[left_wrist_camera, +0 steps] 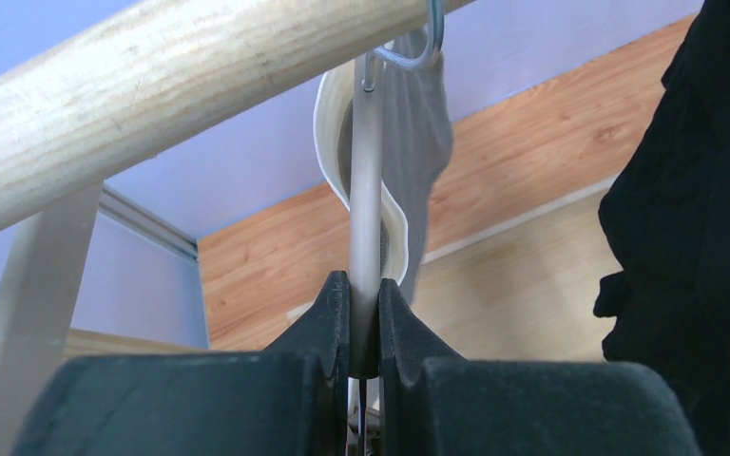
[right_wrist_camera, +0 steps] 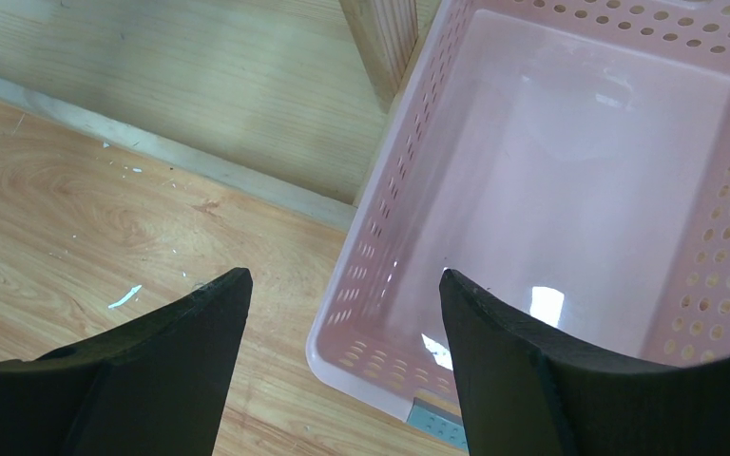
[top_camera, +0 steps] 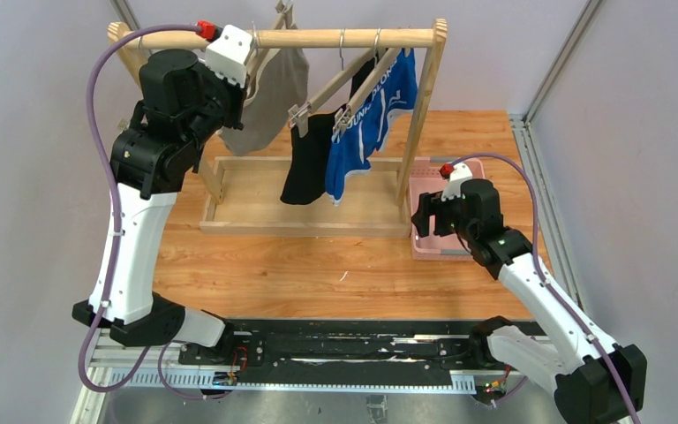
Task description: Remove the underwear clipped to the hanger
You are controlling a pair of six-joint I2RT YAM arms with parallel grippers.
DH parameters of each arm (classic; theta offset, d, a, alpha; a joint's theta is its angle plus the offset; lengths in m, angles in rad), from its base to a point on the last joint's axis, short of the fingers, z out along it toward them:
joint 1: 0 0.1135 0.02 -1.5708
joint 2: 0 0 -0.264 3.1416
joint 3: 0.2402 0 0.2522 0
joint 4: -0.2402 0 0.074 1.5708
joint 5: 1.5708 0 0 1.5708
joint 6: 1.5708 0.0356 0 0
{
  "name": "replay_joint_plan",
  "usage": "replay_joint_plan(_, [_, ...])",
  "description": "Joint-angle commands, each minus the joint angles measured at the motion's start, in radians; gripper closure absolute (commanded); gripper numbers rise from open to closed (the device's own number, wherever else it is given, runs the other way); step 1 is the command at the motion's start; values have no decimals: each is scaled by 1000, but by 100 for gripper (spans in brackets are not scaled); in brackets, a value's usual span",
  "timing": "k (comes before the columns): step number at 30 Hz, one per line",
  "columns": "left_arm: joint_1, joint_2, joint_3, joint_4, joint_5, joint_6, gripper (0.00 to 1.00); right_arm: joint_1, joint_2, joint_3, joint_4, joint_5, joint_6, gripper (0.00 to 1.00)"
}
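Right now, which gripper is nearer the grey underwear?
Left. The left gripper is shut on the hanger carrying the grey underwear, up at the rail; the right gripper hangs open above the pink basket, well off to the side.

A: Layout?
B: Rack (top_camera: pixel 300 228) is standing at the table's (top_camera: pixel 318 269) back. Left underwear (top_camera: pixel 274 97), middle underwear (top_camera: pixel 307 159) and right underwear (top_camera: pixel 366 132) are hanging in a row from its rail (top_camera: pixel 318 38). Basket (top_camera: pixel 425 181) is sitting just right of it.
A: Grippers?
B: Left gripper (left_wrist_camera: pixel 364 304) is pinching the left hanger (left_wrist_camera: pixel 366 190); right gripper (right_wrist_camera: pixel 344 277) is hovering over the basket's near-left corner.
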Motion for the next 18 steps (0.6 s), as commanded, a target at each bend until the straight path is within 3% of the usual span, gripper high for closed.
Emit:
replay_joint_plan(1, [5,-26,2,115,36,-10,100,20,8,-1,10,3,-11,25])
replay_joint_plan(11, [5,-66,-1,147,-6,-29,100,20,15,-8,28,8,-8,25])
replay_joint_plan(18, [5,-170,-118,172,-9,-40,100,22,39,-8,33,1,-8,25])
